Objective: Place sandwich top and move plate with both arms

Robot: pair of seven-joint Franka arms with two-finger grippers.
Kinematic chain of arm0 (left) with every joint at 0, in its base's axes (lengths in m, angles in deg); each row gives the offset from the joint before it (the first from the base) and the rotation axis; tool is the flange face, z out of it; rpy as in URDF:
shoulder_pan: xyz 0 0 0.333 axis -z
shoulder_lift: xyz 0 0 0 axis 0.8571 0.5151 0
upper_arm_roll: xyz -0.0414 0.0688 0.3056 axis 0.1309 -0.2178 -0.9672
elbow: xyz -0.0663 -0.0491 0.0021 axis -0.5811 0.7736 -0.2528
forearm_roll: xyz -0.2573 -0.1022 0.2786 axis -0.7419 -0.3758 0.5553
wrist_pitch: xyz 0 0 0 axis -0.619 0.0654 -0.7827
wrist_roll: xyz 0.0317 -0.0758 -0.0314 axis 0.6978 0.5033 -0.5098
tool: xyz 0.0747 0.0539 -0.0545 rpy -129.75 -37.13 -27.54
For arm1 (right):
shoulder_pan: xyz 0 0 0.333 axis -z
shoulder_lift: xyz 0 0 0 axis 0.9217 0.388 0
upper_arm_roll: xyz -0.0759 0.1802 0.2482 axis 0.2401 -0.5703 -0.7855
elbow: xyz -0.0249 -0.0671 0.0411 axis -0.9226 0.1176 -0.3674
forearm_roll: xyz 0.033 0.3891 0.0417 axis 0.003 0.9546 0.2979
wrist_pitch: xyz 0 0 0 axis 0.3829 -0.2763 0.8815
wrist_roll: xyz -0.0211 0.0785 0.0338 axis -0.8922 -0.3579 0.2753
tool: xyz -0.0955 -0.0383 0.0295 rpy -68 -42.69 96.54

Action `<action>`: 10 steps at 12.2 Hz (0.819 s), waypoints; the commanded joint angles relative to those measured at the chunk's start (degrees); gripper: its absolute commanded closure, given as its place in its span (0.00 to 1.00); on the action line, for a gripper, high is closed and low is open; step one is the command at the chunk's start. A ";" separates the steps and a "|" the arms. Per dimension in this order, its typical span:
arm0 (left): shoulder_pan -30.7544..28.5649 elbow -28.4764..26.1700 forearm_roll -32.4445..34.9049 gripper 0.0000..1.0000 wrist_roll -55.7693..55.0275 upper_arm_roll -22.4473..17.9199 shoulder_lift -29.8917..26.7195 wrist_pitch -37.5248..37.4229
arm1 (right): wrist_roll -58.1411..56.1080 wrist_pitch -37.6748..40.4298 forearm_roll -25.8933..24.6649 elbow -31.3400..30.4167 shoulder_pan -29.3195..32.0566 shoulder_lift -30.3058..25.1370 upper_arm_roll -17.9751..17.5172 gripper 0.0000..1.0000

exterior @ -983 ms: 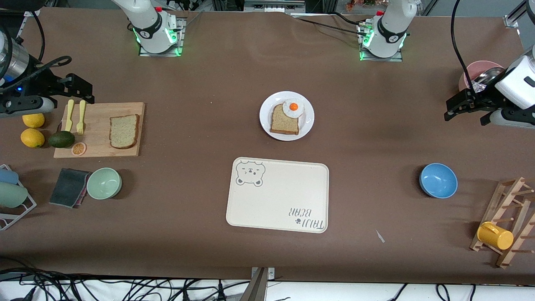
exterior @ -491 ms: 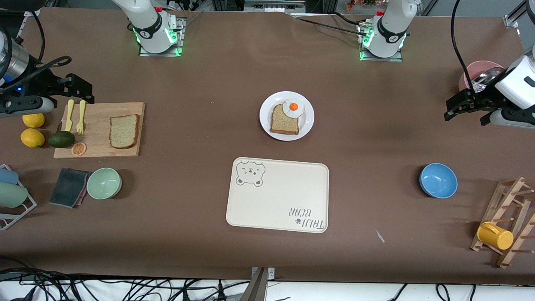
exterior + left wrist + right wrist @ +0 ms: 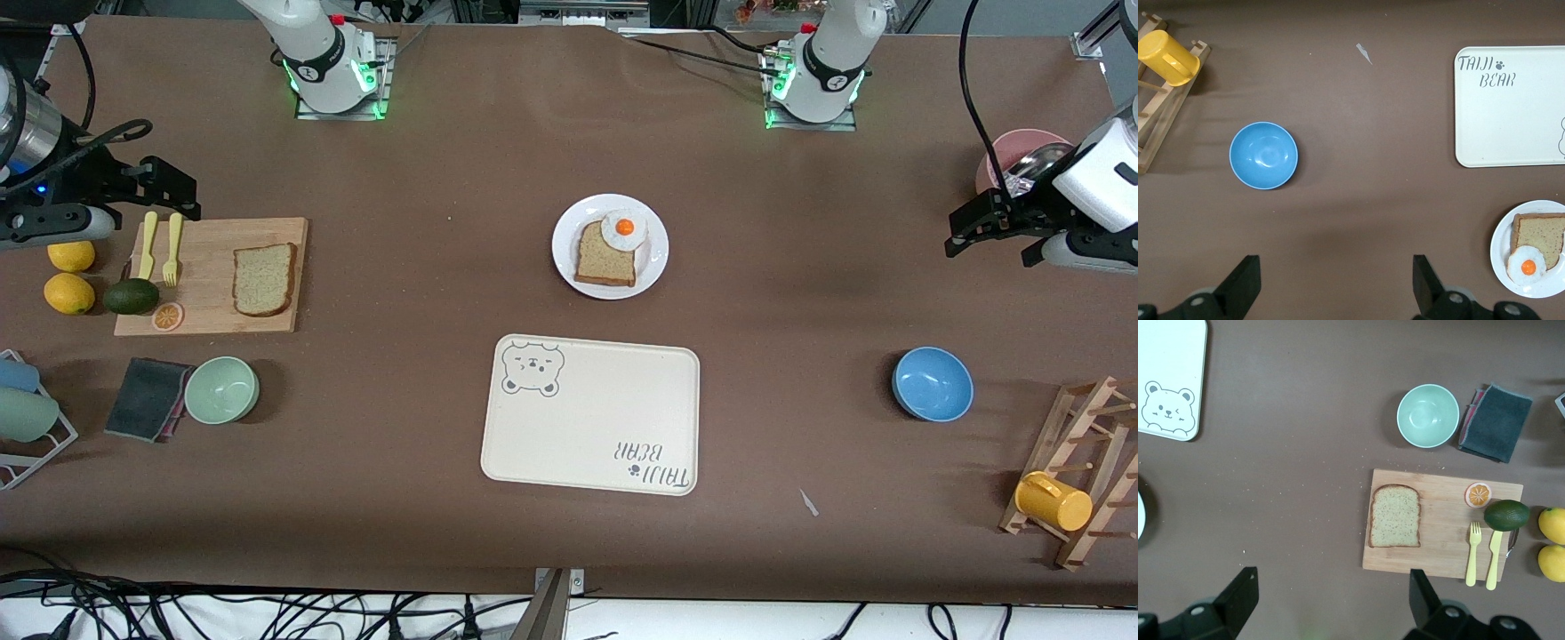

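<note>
The right tool (image 3: 173, 191) hangs with its fingers spread wide and empty over the end of the cutting board (image 3: 209, 276) where the yellow cutlery lies. On that board lies the sandwich top (image 3: 264, 279), flat and untouched. The left tool (image 3: 987, 227) hangs wide and empty over bare tabletop (image 3: 800, 293) at its own end, with the blue bowl (image 3: 932, 383) nearer the front camera. The plate (image 3: 610, 246) sits mid-tabletop, carrying a second slice (image 3: 606, 255) with a fried egg (image 3: 624, 229) overlapping its corner. The bear tray (image 3: 591, 414) lies nearer the camera than the plate.

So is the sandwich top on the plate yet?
Not yet. The sandwich top lies flat on the cutting board; the plate holds only the other slice and egg.
</note>
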 commanded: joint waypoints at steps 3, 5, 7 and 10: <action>0.48 1.88 1.09 0.00 -0.75 -0.20 0.81 -1.34 | 0.24 1.24 -0.82 1.15 0.04 0.37 0.13 0.00; 0.48 1.88 1.09 0.00 -0.75 -0.12 0.81 -1.34 | 0.58 1.24 -0.82 1.06 0.04 0.37 0.13 0.00; 0.57 1.88 1.09 0.00 -0.75 -0.12 0.81 -1.34 | 0.68 1.33 -0.82 0.98 0.04 0.28 0.13 0.00; 0.48 1.88 1.09 0.00 -0.67 -0.11 0.81 -1.34 | 0.24 1.50 -0.82 0.97 0.04 0.28 0.13 0.00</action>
